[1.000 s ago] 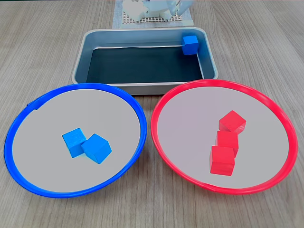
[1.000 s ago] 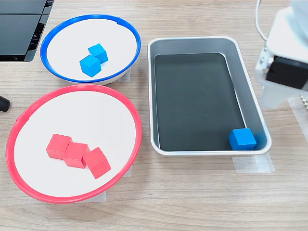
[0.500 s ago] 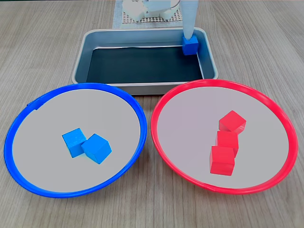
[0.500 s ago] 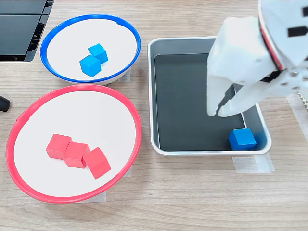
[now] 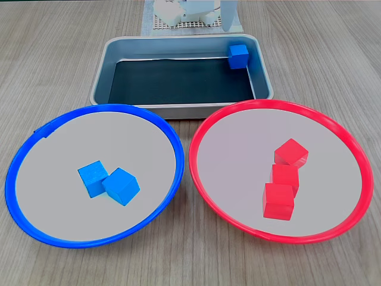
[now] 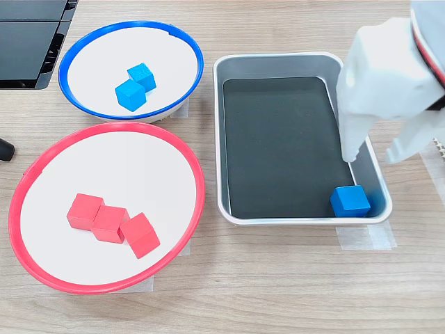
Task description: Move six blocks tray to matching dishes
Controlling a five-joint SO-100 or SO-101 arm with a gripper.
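One blue block [image 5: 239,56] [image 6: 350,201] lies in a corner of the grey tray [image 5: 178,109] [image 6: 219,139]. My white gripper [image 6: 370,158] hangs open over the tray's wall just beside that block, holding nothing. One of its fingers [image 5: 229,18] shows behind the tray. The blue-rimmed dish [image 5: 95,108] [image 6: 132,25] holds two blue blocks [image 5: 92,177] [image 6: 130,94] that touch each other. In the red-rimmed dish [image 5: 280,104] [image 6: 104,127], three red blocks [image 5: 284,177] [image 6: 109,223] sit in a close row.
A white mesh base [image 5: 190,24] stands behind the tray. A black device [image 6: 28,42] sits at the table's top left corner and a small dark object [image 6: 4,149] at the left edge. Tape strips [image 6: 365,236] hold the tray. Bare wood lies in front of the dishes.
The gripper swung in over the tray, then shifted toward the tray's wall, and its fingers spread from nearly closed to wide apart. No block has moved.
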